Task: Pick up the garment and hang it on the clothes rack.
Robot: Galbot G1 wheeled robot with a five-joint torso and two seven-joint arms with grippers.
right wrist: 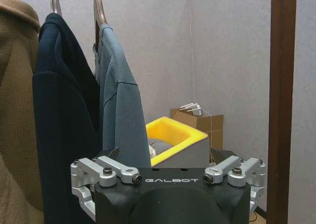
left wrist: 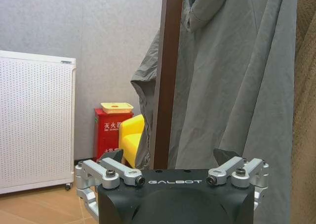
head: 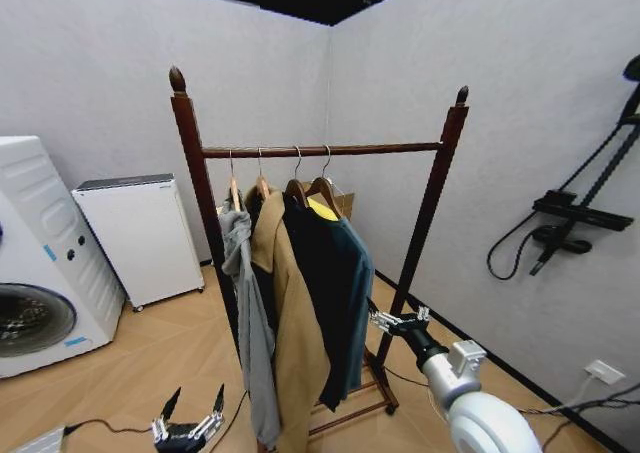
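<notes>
Corner of a room with grey walls (head: 120,83) and a light wood floor (head: 150,363). The right gripper (head: 398,322) hangs low, its fingers (head: 381,320) apart and holding nothing, just beside the garment's lower edge and close to the rack's right post (head: 425,213). In the right wrist view the same gripper (right wrist: 168,159) faces the hanging clothes, with the post (right wrist: 281,85) to one side and open wall between them. The left gripper (head: 187,428) sits well above the floor in front of the rack's left post (head: 200,203), fingers (head: 170,405) spread and empty; its wrist view shows this gripper (left wrist: 170,167) close before the post (left wrist: 168,75) and a grey jacket (left wrist: 232,85).

The rack (head: 320,150) stands free in the corner, with open floor before it. Four hangers crowd the left half of its bar; the right half is bare. The garment (head: 352,293), teal-blue, hangs last on the right, on a wooden hanger (head: 322,188), touching a dark navy piece (head: 315,283); then a tan coat (head: 290,323) and the grey jacket (head: 245,323). From the right wrist the garment (right wrist: 121,100) shows plain fabric with stitched seams.

A washing machine (head: 40,263) and a white appliance (head: 140,233) stand along the left wall, well apart from the rack.
</notes>
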